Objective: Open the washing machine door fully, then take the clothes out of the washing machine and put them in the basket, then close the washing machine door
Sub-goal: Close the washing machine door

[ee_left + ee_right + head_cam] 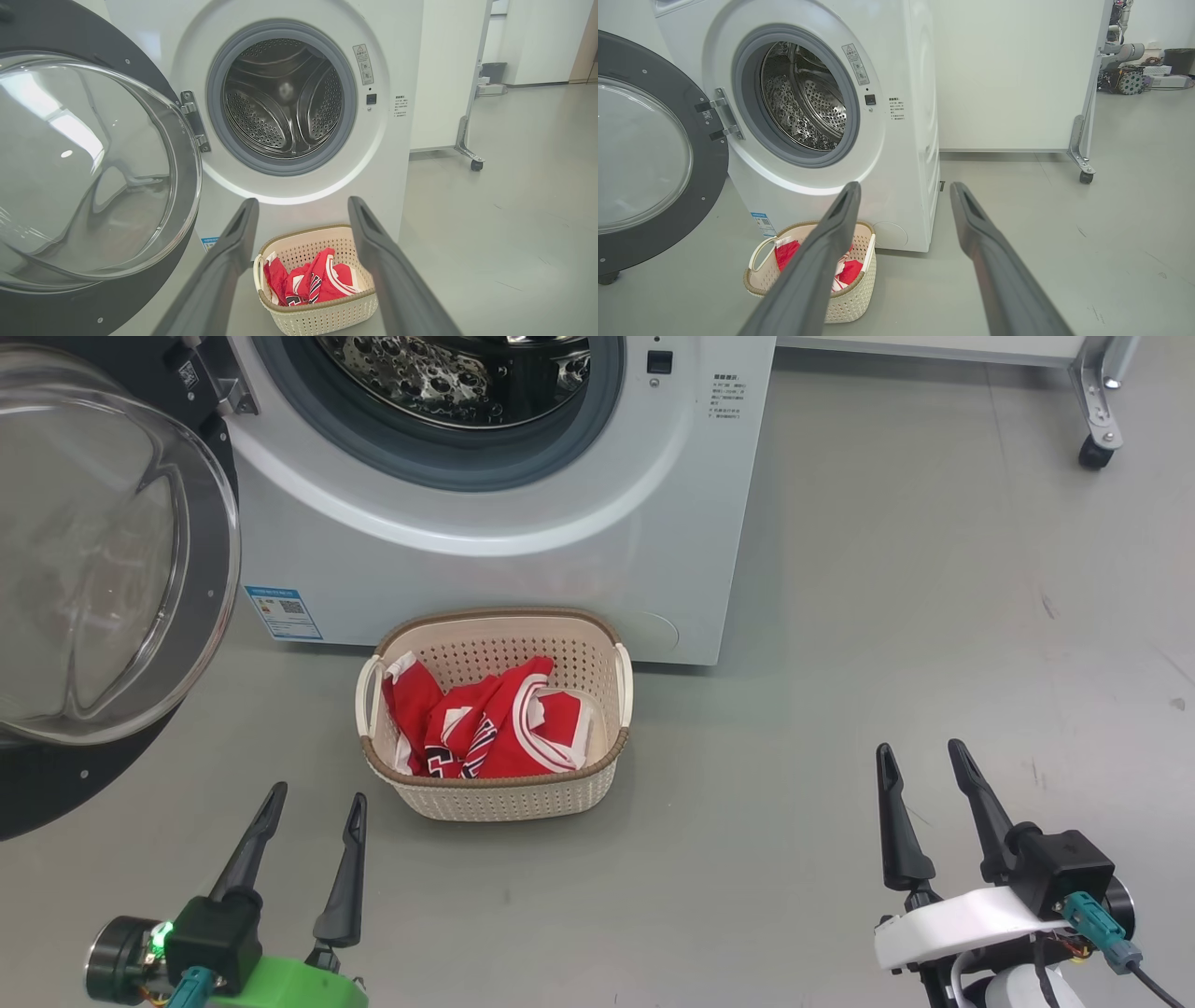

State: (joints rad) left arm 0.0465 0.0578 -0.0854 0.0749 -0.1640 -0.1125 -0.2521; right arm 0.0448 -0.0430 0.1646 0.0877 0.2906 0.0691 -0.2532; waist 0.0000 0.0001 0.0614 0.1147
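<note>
the white washing machine [523, 523] fills the upper left of the head view, its steel drum bare. the washing machine door [103, 569] hangs swung wide open at far left. the cream basket [495, 793] sits on the floor just before the machine, holding the crumpled red clothes [495, 723].

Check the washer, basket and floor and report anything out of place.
Nothing stands out. The washing machine door hangs wide open, the drum looks empty, the clothes lie bunched inside the upright basket, and no garment lies on the floor.
</note>
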